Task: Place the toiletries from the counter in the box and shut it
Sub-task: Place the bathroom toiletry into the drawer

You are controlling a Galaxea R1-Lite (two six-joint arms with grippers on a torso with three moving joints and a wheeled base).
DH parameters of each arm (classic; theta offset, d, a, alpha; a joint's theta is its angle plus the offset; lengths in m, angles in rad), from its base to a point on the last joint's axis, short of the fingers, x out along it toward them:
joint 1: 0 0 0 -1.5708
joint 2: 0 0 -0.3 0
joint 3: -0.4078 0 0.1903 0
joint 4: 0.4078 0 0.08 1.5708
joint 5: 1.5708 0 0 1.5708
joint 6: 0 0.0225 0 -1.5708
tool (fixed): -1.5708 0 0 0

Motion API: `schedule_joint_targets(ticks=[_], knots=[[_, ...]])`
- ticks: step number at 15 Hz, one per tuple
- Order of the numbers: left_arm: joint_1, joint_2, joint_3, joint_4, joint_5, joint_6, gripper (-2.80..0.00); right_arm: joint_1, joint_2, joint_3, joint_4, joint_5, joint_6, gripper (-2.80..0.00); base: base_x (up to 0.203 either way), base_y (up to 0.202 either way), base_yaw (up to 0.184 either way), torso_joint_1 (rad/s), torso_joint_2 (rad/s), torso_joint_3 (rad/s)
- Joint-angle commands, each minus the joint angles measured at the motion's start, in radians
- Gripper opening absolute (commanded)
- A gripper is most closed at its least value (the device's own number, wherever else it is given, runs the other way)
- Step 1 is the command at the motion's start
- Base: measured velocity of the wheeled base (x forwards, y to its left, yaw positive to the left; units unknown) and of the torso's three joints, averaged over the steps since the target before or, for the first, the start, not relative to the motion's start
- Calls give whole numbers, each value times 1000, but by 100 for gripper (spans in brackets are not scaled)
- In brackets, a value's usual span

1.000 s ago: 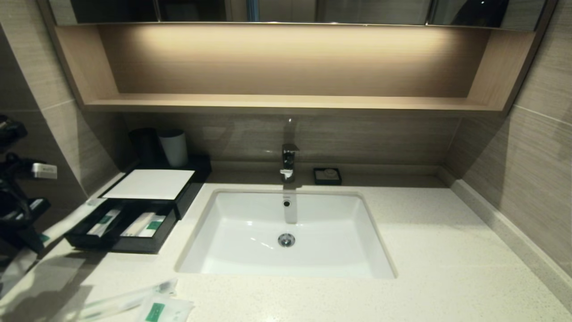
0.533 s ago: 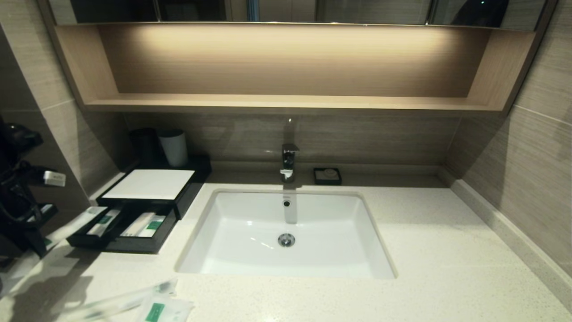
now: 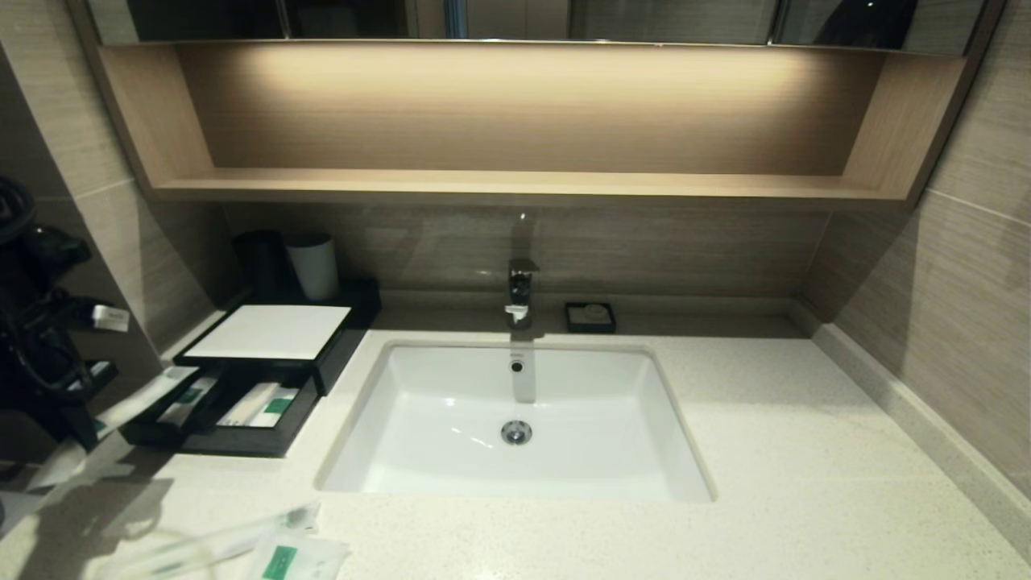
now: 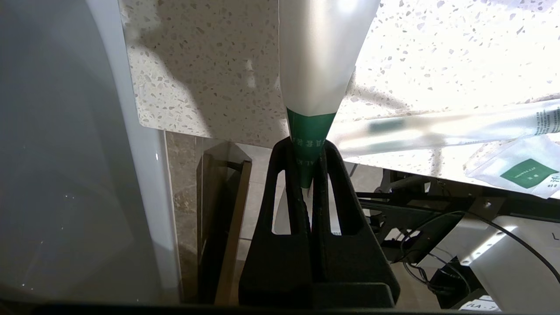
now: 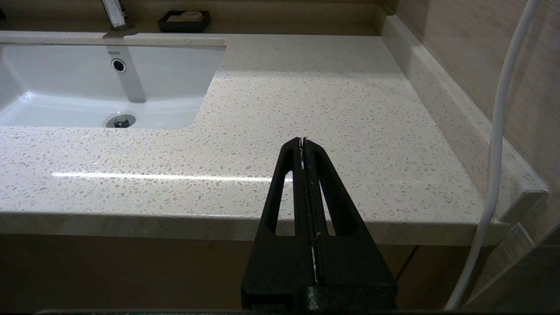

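My left gripper (image 4: pixel 308 151) is shut on the green-labelled end of a long clear-wrapped stick (image 4: pixel 319 57). In the head view that gripper (image 3: pixel 90 425) is at the far left, and the held stick (image 3: pixel 149 395) slants toward the left corner of the black box's (image 3: pixel 348 334) pulled-out drawer (image 3: pixel 242 441). Wrapped packets (image 3: pixel 262 405) lie in the drawer. A second stick (image 3: pixel 217 544) and a square white sachet (image 3: pixel 294 557) lie on the speckled counter (image 3: pixel 765 451) near its front left edge. My right gripper (image 5: pixel 302 141) is shut and empty, off the counter's front right edge.
A white sink basin (image 3: pixel 419 387) is set into the middle of the counter, with a faucet (image 3: pixel 522 292) and a black soap dish (image 3: pixel 590 316) behind it. Two cups (image 3: pixel 314 266) stand behind the box. A wooden shelf (image 3: pixel 515 187) overhangs the back wall.
My left arm has carried the held stick to the right, toward the open drawer. The stick's far end now reaches the drawer's left corner. Nothing else has moved.
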Motion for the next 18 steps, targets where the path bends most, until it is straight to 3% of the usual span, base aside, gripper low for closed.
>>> schedule_joint_targets(ticks=[1,18], knots=[[-1,15,-4,9,1,2,-280,0,-2,0,0,0,1,-280,0,0,0,0,0,0],[-32,76,-8,-63,13,2,-280,0,-2,2,0,0,1,-280,0,0,0,0,0,0]])
